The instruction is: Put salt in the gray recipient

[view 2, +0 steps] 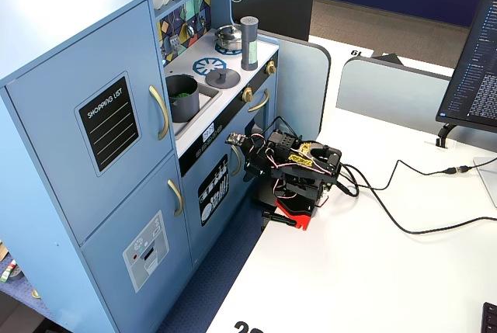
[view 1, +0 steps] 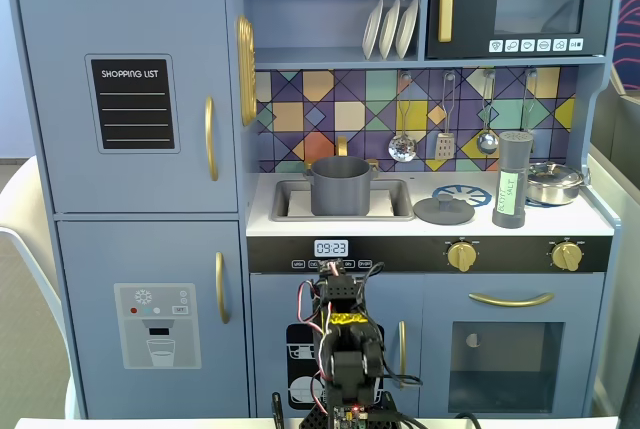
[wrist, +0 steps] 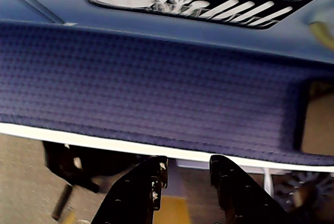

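up on the toy kitchen counter (view 1: 430,225), the gray recipient (view 1: 341,185) stands in the sink (view 1: 395,211), and a fixed view from the side shows something green inside it (view 2: 182,94). the salt (view 1: 512,179) stands upright on the right part of the counter in a fixed view, well apart from the pot, with the flat gray lid (view 1: 444,210) between them and a shiny steel pan (view 1: 553,182) just beside it on the right; the side view shows it too (view 2: 248,43). white plates (view 1: 390,27) stand on edge in the upper shelf.

the gripper (wrist: 187,169) sits folded low before the cabinet front, nothing between its dark fingers (wrist: 149,179), which stand a narrow gap apart in the wrist view. that view is blurred and shows the fingertips, a blue floor strip and the cutlery picture on the door. in the side view the gripper (view 2: 241,144) is small and half lost among wires, close to the cabinet door.

the white table (view 2: 373,263) lies bare to the right of the arm base, with a black cable (view 2: 404,228) trailing over it.
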`<action>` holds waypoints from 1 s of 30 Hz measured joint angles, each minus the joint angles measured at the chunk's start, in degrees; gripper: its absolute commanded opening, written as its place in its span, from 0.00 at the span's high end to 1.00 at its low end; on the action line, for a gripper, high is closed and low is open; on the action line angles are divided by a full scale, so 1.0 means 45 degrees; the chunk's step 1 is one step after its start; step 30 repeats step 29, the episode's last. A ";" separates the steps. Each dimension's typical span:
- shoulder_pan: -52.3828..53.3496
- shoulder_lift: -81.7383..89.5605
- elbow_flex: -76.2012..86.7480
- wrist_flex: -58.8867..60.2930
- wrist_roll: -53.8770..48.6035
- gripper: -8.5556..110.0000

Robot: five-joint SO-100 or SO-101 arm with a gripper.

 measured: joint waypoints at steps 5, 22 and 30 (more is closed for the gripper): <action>-0.0156 0.0137 0.0059 0.0996 0.0449 0.92; -0.0156 0.0156 0.0078 0.1328 0.0156 0.91; -0.0156 0.0156 0.0078 0.1328 0.0156 0.91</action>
